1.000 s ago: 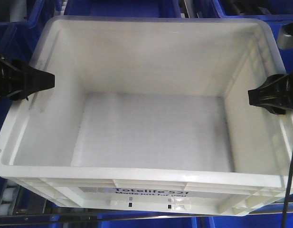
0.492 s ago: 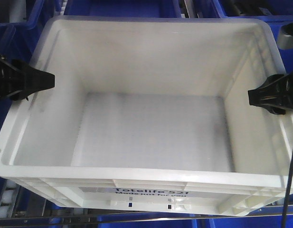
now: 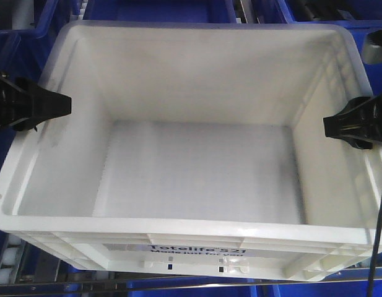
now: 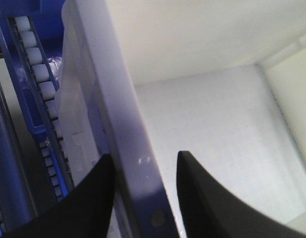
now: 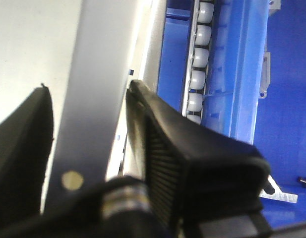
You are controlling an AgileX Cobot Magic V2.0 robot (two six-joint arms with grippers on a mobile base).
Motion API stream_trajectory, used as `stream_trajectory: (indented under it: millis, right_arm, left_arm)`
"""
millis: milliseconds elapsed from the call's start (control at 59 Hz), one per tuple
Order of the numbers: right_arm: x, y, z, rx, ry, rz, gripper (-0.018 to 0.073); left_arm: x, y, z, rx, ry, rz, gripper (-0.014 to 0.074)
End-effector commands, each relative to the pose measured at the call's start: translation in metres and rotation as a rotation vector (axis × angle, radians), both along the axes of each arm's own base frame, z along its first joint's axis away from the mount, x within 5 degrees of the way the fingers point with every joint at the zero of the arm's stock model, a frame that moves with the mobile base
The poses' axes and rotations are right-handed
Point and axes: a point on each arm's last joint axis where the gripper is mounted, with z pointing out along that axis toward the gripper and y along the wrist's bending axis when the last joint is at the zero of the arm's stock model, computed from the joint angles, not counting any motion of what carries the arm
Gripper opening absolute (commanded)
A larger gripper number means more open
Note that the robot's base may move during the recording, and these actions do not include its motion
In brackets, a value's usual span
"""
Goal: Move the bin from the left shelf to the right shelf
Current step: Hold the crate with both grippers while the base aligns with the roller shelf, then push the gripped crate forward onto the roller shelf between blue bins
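Observation:
The white bin (image 3: 197,173) fills the front view, open and empty, with black print on its near side. My left gripper (image 3: 47,105) straddles its left wall and my right gripper (image 3: 348,124) its right wall. In the left wrist view the left gripper (image 4: 143,166) is shut on the bin's rim (image 4: 118,99), one finger outside and one inside. In the right wrist view the right gripper (image 5: 88,96) clamps the opposite rim (image 5: 100,59) the same way. Rails of white rollers (image 5: 198,64) run beside the bin; I cannot tell whether they belong to the right shelf.
Dark blue totes (image 3: 160,9) stand behind the bin and more blue plastic (image 3: 197,289) shows under its front. A roller rail (image 4: 38,79) in a blue frame runs along the bin's left side. A metal bar (image 3: 60,286) crosses below the bin.
The bin and both grippers keep their places in the view. Only the metal bar and the rollers under the bin's front edge shift slightly.

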Motion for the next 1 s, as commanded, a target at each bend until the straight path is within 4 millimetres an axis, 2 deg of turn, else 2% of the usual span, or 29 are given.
stream_trajectory:
  millis: [0,475,983]
  right_arm:
    - [0.002,0.001,0.028,0.076,-0.182,-0.016,-0.0005]
    - [0.002,0.001,0.028,0.076,-0.183,-0.016,-0.0005]
    - [0.009,0.002,0.039,0.114,-0.315,-0.034,-0.0005]
  left_arm:
    - [-0.011,-0.008,0.028,-0.104,-0.106,-0.039,-0.0006]
    - [-0.011,-0.008,0.028,-0.104,-0.106,-0.039,-0.0006]
    - [-0.014,-0.008,0.022,-0.065,-0.065,-0.070,-0.0006]
